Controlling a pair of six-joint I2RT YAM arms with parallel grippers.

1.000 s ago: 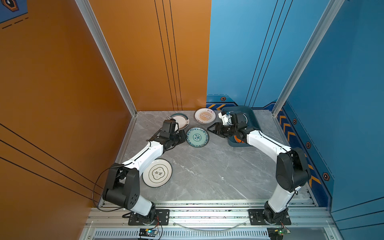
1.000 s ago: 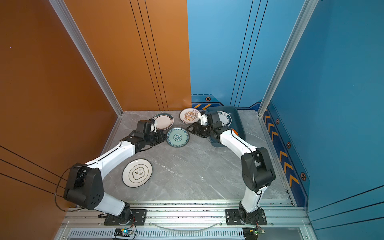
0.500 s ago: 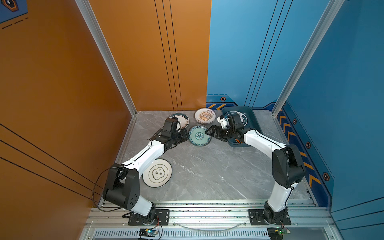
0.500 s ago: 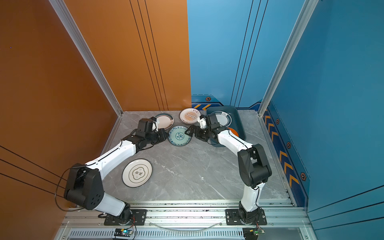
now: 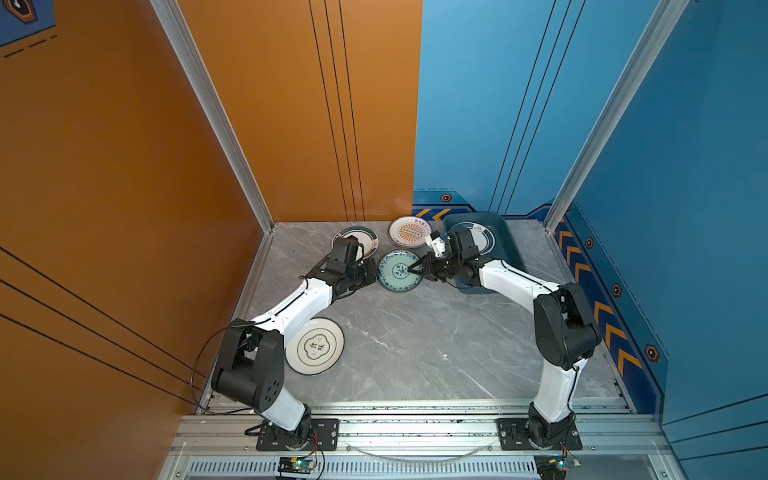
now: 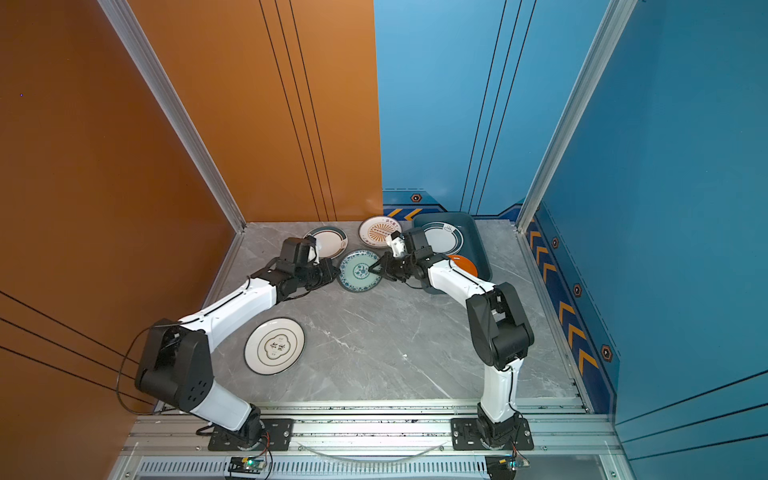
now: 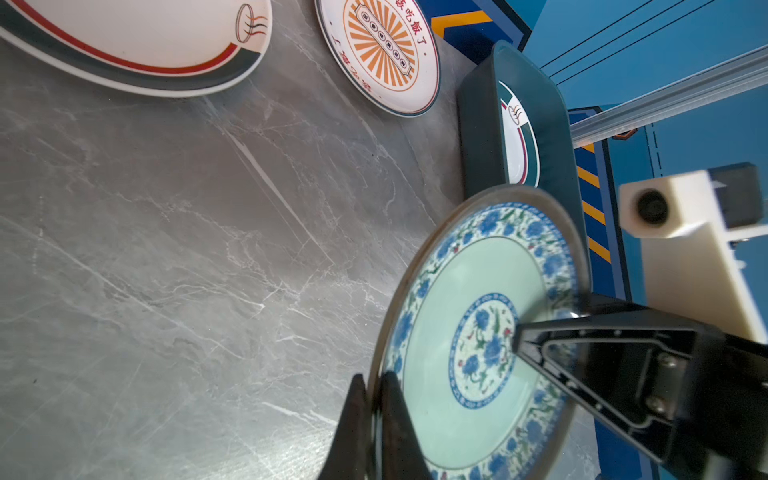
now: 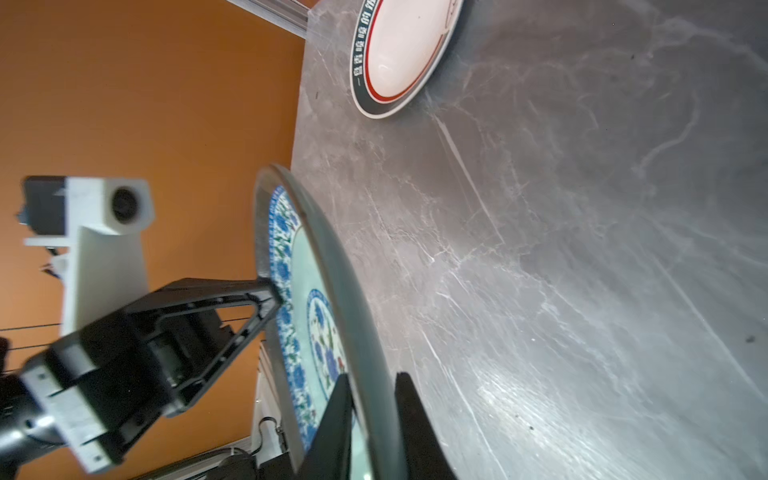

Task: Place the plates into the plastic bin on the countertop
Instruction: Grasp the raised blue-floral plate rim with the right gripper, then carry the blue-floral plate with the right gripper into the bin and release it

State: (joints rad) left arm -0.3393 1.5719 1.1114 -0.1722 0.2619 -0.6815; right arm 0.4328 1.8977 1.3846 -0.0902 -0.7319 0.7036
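We are clamping the teal plate [image 5: 398,272] with the left end effector [image 5: 375,271] and the right end effector [image 5: 412,269] together. We are counting 2 plates [image 5: 484,239] in the plastic bin [image 5: 513,254] and 3 lying on the worktop [image 5: 415,340].

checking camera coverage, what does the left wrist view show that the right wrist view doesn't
Only left wrist: the sunburst plate, the plastic bin holding a white plate, the blue wall. Only right wrist: the orange wall. Both: the teal plate, clamped at its rim by the left gripper and the right gripper, the countertop, and the green-rimmed plate lying on it.
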